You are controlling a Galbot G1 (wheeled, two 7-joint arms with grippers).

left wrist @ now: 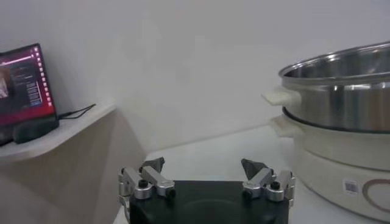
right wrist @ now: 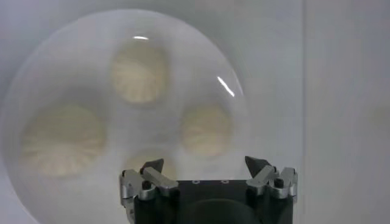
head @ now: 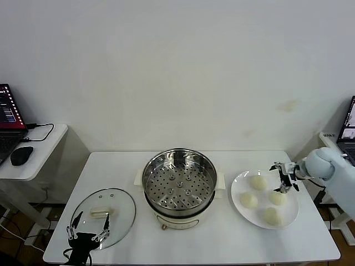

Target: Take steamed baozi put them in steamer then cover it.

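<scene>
Several cream-white baozi (head: 249, 200) lie on a flat white plate (head: 240, 209) at the right of the table. My right gripper (head: 284, 177) is open and empty, hovering above the plate's far right part, over a baozi (head: 277, 198). In the right wrist view the baozi (right wrist: 206, 130) show below the gripper (right wrist: 206, 164). The steel steamer (head: 179, 180) stands open in the middle on its cream base. The glass cover (head: 103, 209) with its cream handle lies flat at the front left. My left gripper (head: 87, 224) is open above the cover's near edge; it also shows in the left wrist view (left wrist: 205, 164).
A side shelf (head: 30, 152) at the far left carries a laptop (head: 8, 119) and a mouse (head: 21, 155). Another laptop (head: 348, 130) stands at the far right. The steamer's side (left wrist: 338, 115) shows at the right of the left wrist view.
</scene>
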